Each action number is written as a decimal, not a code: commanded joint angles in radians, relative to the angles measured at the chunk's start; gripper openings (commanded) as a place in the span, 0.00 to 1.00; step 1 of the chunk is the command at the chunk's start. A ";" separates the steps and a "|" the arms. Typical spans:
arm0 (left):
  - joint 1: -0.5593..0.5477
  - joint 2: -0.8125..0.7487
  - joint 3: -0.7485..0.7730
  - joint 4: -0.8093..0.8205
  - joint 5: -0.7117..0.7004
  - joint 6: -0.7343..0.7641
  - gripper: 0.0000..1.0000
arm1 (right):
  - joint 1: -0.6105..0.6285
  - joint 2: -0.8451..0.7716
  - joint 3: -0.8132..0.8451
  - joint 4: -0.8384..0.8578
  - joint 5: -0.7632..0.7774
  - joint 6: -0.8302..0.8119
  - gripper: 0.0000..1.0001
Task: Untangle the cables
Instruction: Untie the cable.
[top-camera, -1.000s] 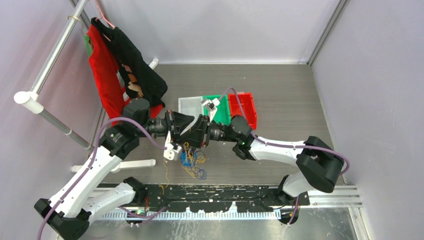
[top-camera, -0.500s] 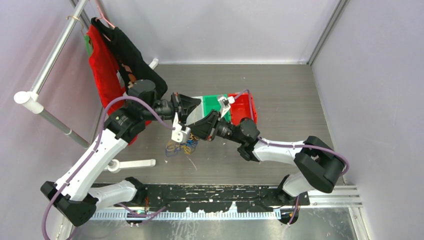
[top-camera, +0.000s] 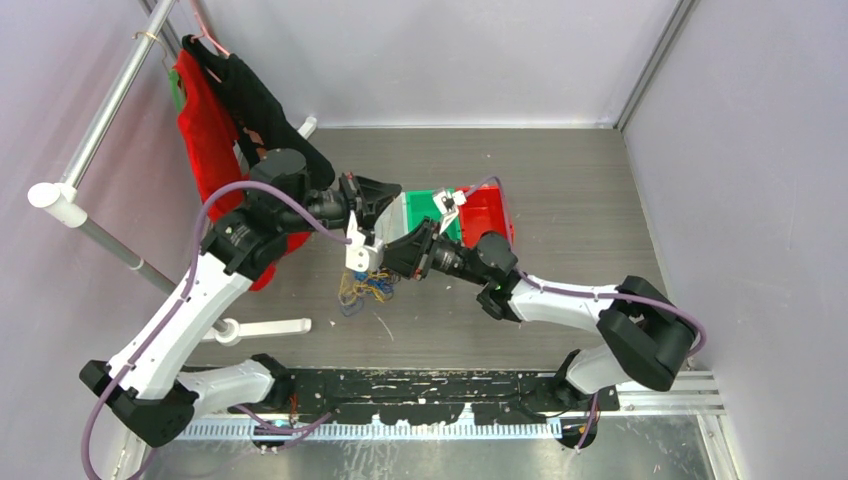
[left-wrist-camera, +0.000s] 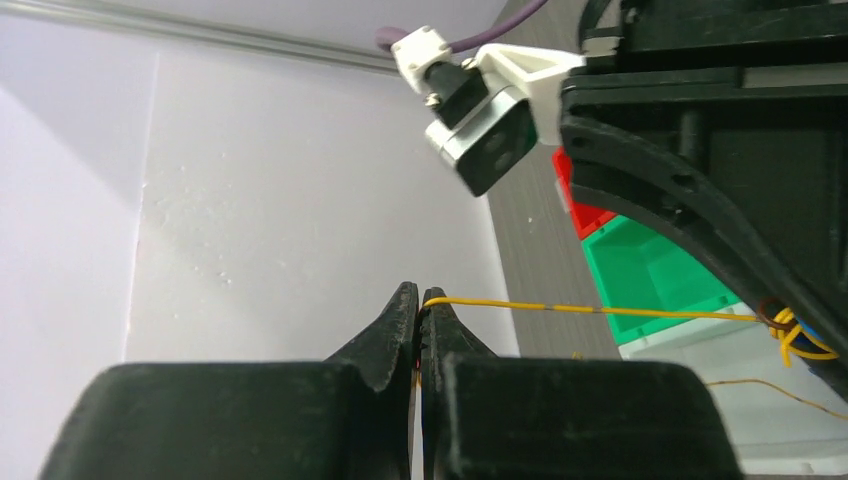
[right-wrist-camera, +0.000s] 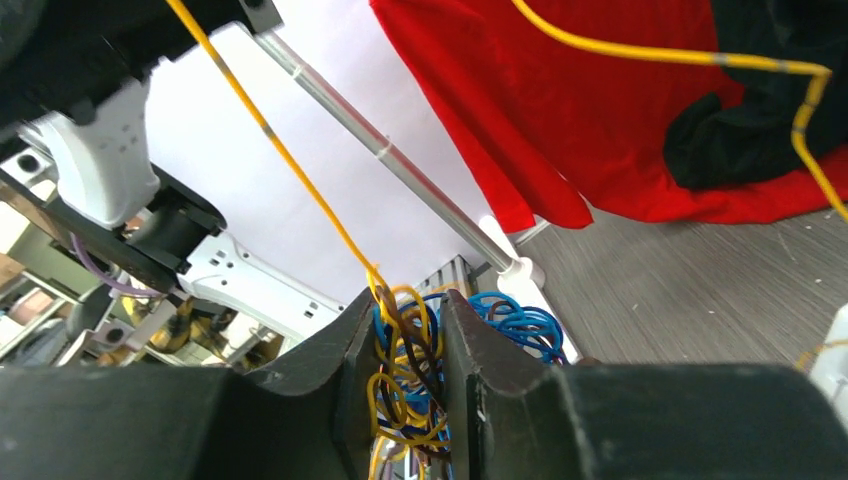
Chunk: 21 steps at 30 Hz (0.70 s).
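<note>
Cables (top-camera: 365, 287) have shifted left: blue-yellow-brown tangle, one yellow strand (left-wrist-camera: 600, 310) apparently taut.

No writing, label or number seems readable in any view.

The cables (top-camera: 366, 288) are a small bunch of blue, yellow-orange and dark brown loops, tightly knotted, just left of centre in the overhead view. One yellow strand (left-wrist-camera: 585, 310) stretches out of it, straight and taut, across the left wrist view.
</note>
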 joint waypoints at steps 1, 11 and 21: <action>-0.003 -0.013 0.180 0.305 -0.041 -0.039 0.00 | 0.028 -0.018 -0.027 -0.355 -0.103 -0.110 0.34; -0.005 -0.012 0.255 0.293 -0.042 -0.052 0.00 | 0.037 -0.098 -0.055 -0.549 -0.036 -0.189 0.35; -0.004 -0.020 0.243 0.270 -0.029 0.007 0.00 | 0.037 -0.244 -0.077 -0.708 0.154 -0.242 0.47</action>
